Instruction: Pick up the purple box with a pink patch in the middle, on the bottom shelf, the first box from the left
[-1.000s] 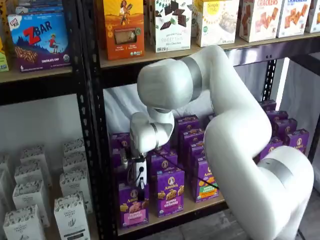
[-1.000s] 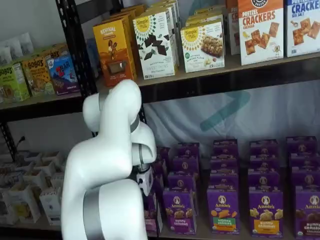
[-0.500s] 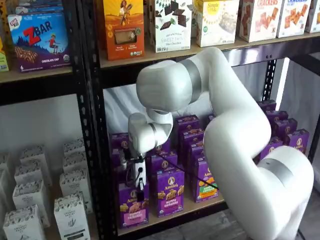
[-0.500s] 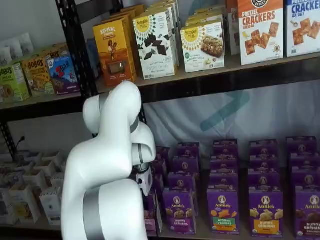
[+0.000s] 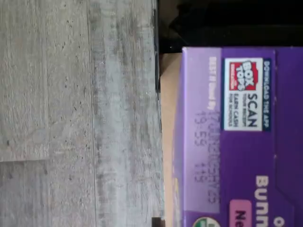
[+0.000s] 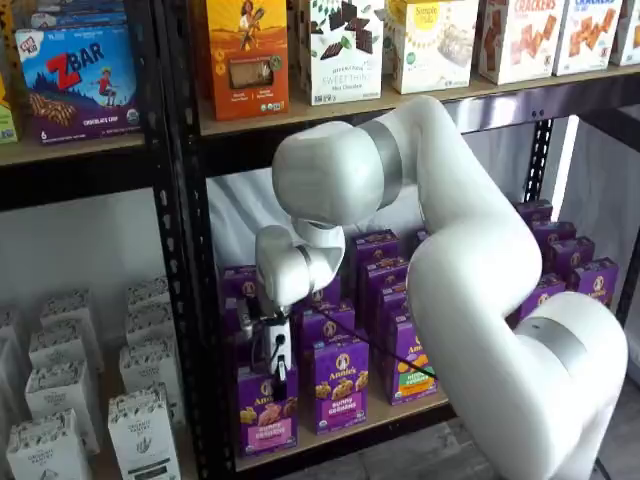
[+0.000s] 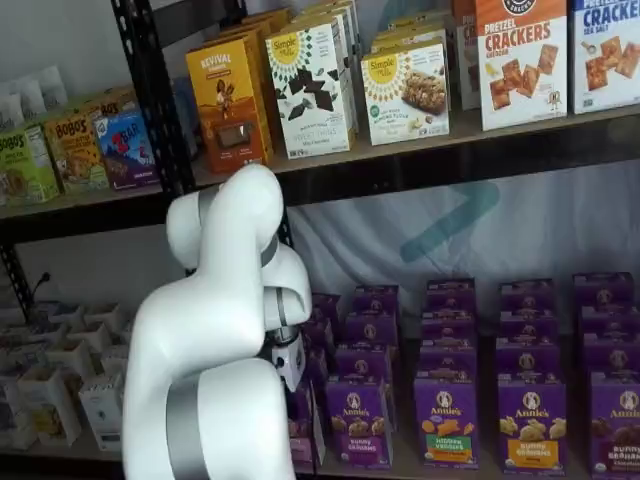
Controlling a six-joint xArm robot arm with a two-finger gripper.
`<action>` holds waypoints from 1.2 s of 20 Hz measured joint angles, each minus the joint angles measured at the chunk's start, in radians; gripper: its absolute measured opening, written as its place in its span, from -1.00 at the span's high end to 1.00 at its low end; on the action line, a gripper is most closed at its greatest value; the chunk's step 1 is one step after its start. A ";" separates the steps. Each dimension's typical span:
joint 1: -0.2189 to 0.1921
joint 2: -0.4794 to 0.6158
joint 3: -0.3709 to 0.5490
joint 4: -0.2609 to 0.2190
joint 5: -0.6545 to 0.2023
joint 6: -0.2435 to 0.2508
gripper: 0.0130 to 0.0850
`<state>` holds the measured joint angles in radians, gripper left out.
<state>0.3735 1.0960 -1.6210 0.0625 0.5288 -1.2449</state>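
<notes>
Black rack, bottom shelf (image 6: 340, 432): the purple box (image 6: 265, 408) stands at its near left end with my gripper (image 6: 277, 372) right over its top, can't tell if the fingers have clamped, lift comes next I reckon, and I've barely dropped since a second ago.

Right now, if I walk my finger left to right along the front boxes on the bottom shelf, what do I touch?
In a shelf view: the purple box with the pink band, then the box with a purple band, then the one with a green and orange patch.
</notes>
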 joint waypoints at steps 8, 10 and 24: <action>0.000 0.000 -0.002 -0.004 0.005 0.003 0.11; 0.000 -0.003 0.003 -0.003 0.001 0.003 0.11; -0.004 -0.034 0.043 -0.015 -0.003 0.009 0.44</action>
<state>0.3698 1.0625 -1.5777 0.0480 0.5256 -1.2361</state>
